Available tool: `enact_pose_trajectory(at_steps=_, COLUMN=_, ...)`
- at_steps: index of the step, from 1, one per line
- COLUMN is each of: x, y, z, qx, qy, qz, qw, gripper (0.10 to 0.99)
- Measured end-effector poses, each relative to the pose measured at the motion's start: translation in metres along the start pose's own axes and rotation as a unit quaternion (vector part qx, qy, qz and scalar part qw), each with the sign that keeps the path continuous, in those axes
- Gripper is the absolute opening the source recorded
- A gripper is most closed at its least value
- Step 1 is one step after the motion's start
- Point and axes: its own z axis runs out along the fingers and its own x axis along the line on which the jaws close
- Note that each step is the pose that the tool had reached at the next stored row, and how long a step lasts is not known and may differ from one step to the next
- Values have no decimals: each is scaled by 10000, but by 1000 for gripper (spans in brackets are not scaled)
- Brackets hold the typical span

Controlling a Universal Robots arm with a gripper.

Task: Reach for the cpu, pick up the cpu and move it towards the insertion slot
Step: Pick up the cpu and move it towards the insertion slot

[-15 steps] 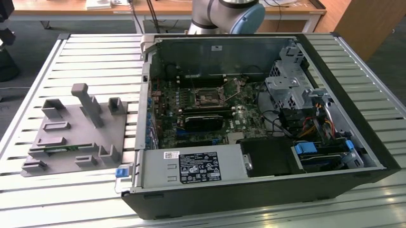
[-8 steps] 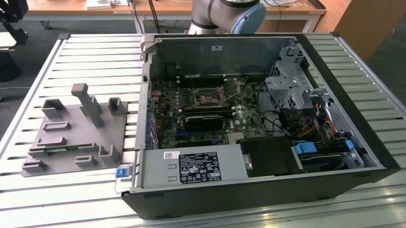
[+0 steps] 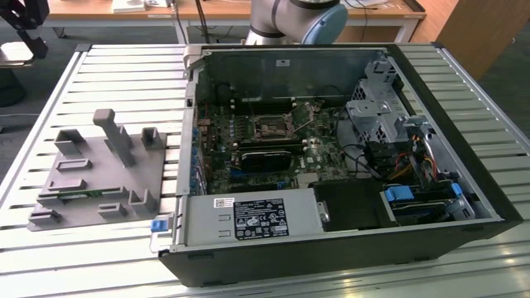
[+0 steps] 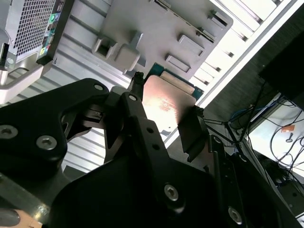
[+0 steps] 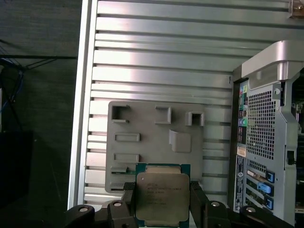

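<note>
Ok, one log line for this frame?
gripper: shut on cpu | cpu: held above grey fixture plate | insertion slot: inside open computer case, cpu not yet there

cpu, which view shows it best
The first wrist view: the cpu faces the camera squarely, clamped in the gripper. The second wrist view shows it slanted, washed by glare, partly hidden by the fingers.

Nothing can really be read tbh: tiny print is seen on the power supply's label (image 3: 260, 220) and the cpu (image 5: 162, 195).
</note>
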Motion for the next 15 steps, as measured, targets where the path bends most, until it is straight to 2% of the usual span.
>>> enact_pose_trajectory(at_steps=15, x=-205, y=-9, z=-1, qx=-1, qy=7, qz=0, qw=10000, gripper=541)
